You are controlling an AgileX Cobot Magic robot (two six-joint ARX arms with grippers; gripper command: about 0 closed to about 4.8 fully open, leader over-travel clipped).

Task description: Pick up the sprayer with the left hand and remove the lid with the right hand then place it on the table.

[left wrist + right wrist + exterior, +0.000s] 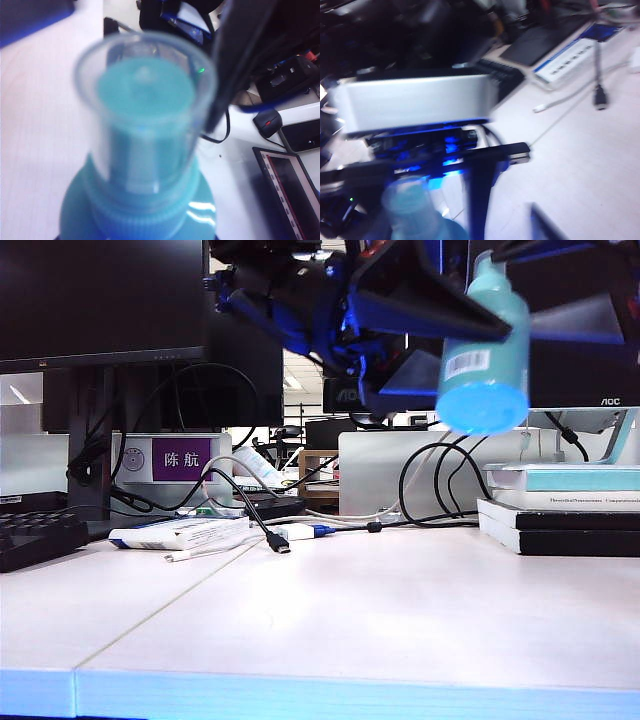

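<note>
Progress: sprayer (484, 350) lifted, at 1 o'clock high over table (400, 620) | left hand (400, 315) clamps its body | lid (145, 107) on nozzle, not off | right hand (495, 165) beside lid, jaws open, unclear if closing | left: pull lid, set down

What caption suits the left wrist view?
Held by the left gripper, the teal sprayer with its clear lid still on, above the white table.
</note>
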